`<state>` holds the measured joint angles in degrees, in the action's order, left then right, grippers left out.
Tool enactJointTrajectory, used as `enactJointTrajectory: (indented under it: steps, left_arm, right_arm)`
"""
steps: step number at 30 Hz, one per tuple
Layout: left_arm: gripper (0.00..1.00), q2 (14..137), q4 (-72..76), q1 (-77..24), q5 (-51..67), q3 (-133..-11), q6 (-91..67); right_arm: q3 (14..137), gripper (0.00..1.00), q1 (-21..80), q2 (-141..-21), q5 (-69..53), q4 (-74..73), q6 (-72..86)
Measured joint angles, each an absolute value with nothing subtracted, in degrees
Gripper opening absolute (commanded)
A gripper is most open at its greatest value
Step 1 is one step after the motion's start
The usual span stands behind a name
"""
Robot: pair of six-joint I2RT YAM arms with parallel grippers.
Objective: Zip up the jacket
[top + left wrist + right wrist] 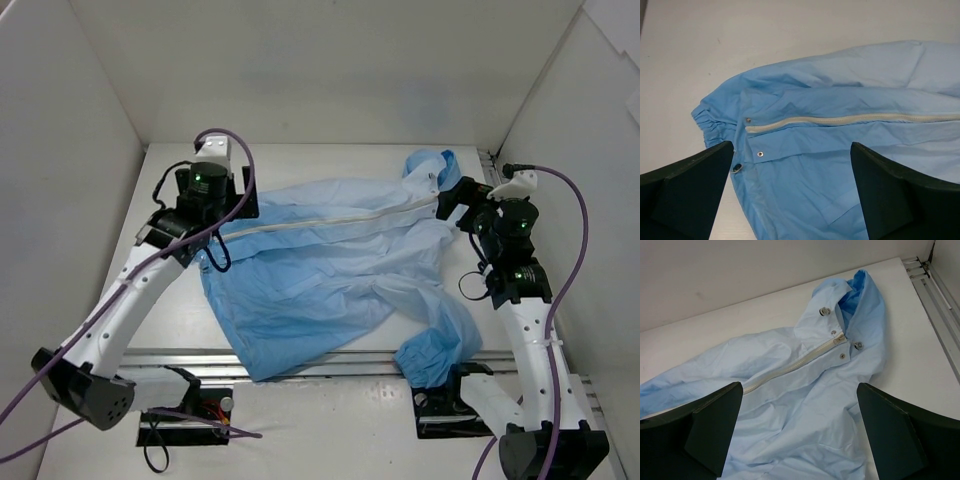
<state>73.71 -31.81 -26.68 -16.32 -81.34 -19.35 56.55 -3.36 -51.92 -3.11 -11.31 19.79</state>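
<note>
The jacket (320, 270) lay with its zipper (790, 365) fully closed; zipping appeared complete. Left gripper (791, 146) and right gripper (800, 386) stood wide open, empty, needing only withdrawal.

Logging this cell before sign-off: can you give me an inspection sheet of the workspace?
Surface: white table, no marks seen.
Job's things: jacket spread across the table; zipper looks closed along its length, slider at the collar; one cuff lies over the near rail.
Clutter: nothing seen.
Grippers: left gripper open above the zipper's bottom end; right gripper open above the collar end; neither holds anything.
Cables: purple cables loop off both wrists.
Surroundings: white walls on three sides.
</note>
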Motion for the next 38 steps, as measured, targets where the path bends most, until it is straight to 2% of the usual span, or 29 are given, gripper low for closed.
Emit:
enactJointTrajectory:
  steps: [12, 19, 38]
  left_arm:
    - [1.00, 50.89, -34.50, -21.41, -20.03, -65.10, -21.12]
    - [1.00, 41.93, -36.58, -20.88, -18.24, -56.66, -21.76]
    - [1.00, 25.43, -41.04, -20.88, -17.56, -47.79, -21.93]
  right_arm:
    - [52.95, 0.98, -3.36, -51.70, -4.08, -12.16, 21.21]
    - [46.13, 0.98, -3.36, -46.46, -4.03, -13.89, 21.21]
    - [38.65, 0.98, -3.36, -34.74, -5.15, -16.38, 22.59]
